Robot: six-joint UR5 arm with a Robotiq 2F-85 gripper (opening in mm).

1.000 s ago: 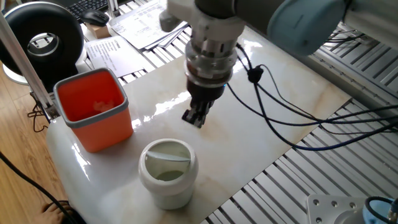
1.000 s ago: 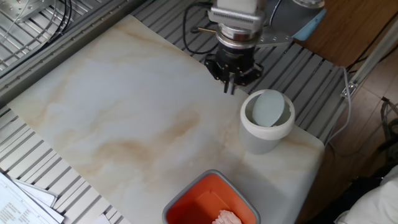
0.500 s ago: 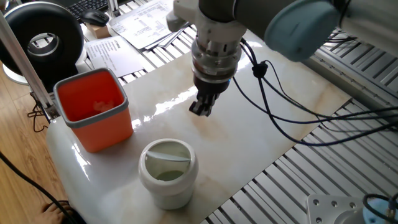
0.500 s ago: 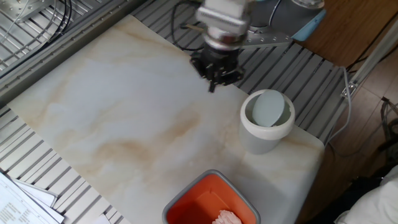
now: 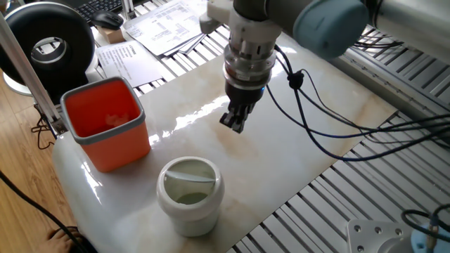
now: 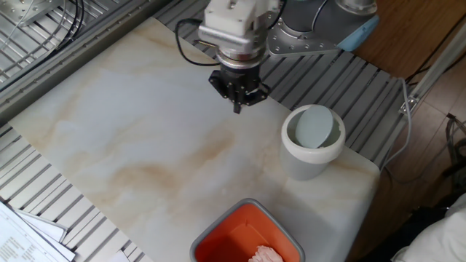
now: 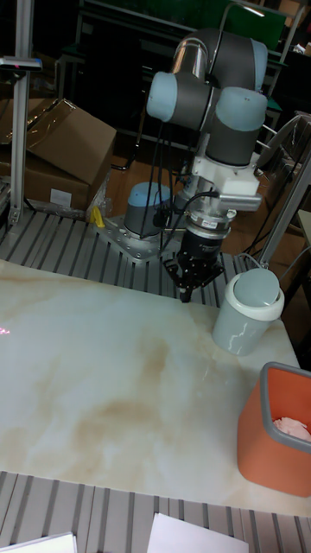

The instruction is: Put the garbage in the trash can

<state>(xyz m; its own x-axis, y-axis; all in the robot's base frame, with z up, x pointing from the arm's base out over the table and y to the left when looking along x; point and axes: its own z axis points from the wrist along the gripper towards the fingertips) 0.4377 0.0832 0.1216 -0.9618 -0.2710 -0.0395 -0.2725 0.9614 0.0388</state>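
Observation:
The trash can (image 5: pixel 187 213) is a small white cylinder with a pale domed swing lid, standing at the near end of the marble board; it also shows as the trash can (image 6: pixel 306 164) and the trash can (image 7: pixel 237 333). My gripper (image 5: pixel 233 124) hangs over the board, up and to the right of the can. In the other fixed view the gripper (image 6: pixel 237 108) is left of the can, with a clear gap to it. Its fingers are pressed together and nothing shows between them in any view, including the gripper (image 7: pixel 186 295). The garbage is not visible anywhere outside the orange bin.
A square orange bin (image 5: pixel 116 150) with a grey rim stands left of the can and holds some pale crumpled material; it is also the orange bin (image 6: pixel 234 231). Black cables (image 5: pixel 316 133) trail from the wrist across the board. Papers (image 5: pixel 165 24) lie beyond the board's far edge.
The gripper has moved away from the trash can across the board, staying shut. The can and orange bin have not moved.

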